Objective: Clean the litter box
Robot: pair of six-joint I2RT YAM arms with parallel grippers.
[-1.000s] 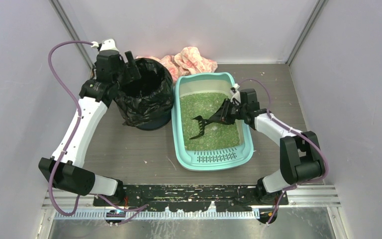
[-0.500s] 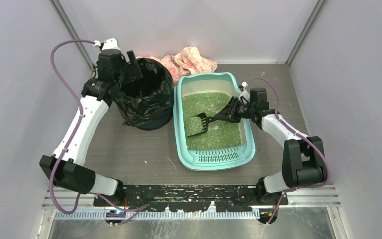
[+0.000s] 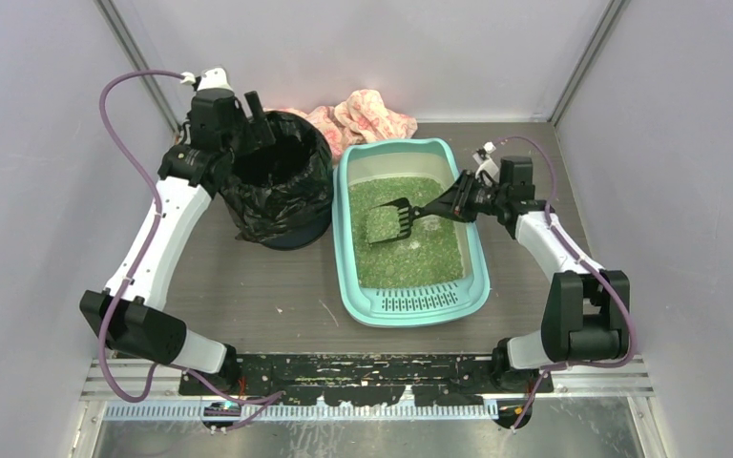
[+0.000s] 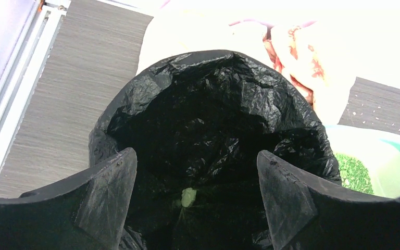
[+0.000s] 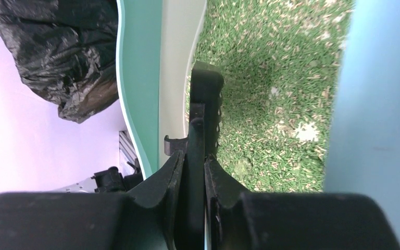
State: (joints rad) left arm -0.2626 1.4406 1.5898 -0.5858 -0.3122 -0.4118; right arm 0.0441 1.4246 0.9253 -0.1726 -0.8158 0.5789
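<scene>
I read right gripper (image 3: pixel 455 202) clamped on handle of black scoop (image 3: pixel 391 221), scoop head over green litter in litter box (image 3: pixel 410 303), mid-table just right of black-bagged bin (image 3: pixel 282 186). Left gripper (image 4: pixel 195 159) spread wide above bin, holding nothing

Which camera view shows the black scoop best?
The top external view: the whole scoop, head and handle, shows over the litter. The right wrist view shows it only edge-on, clamped in the right gripper. The left wrist view lacks it.
</scene>
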